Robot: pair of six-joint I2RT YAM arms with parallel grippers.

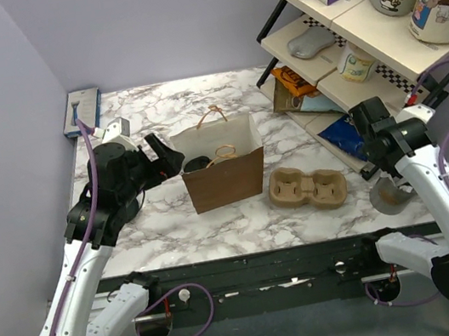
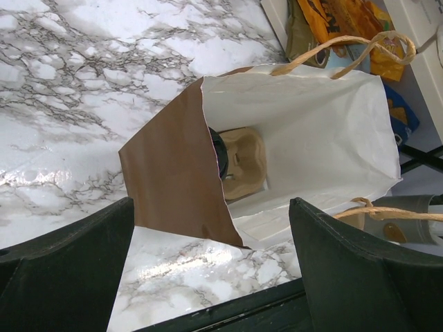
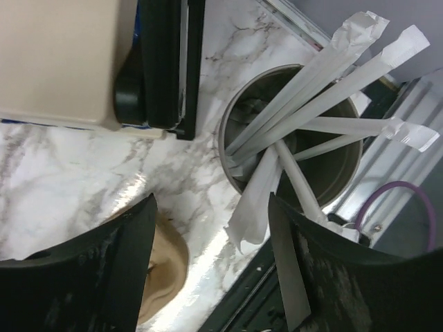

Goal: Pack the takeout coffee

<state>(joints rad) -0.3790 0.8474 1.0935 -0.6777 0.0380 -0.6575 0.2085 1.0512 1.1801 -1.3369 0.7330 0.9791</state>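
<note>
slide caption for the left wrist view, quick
Open left gripper frames the brown paper bag, with a pulp tray and a partly hidden black lid inside.

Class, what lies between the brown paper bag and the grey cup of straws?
A moulded-pulp cup tray lies between the paper bag and the straw cup; the top view shows it.

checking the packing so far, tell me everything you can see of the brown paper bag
The brown paper bag is kraft outside, white inside, with two twisted paper handles. It stands upright and open at mid-table on the marble tabletop. Inside sit a moulded-pulp cup tray and a round black lid. The open left hand is at its left edge; contact is unclear.
</note>
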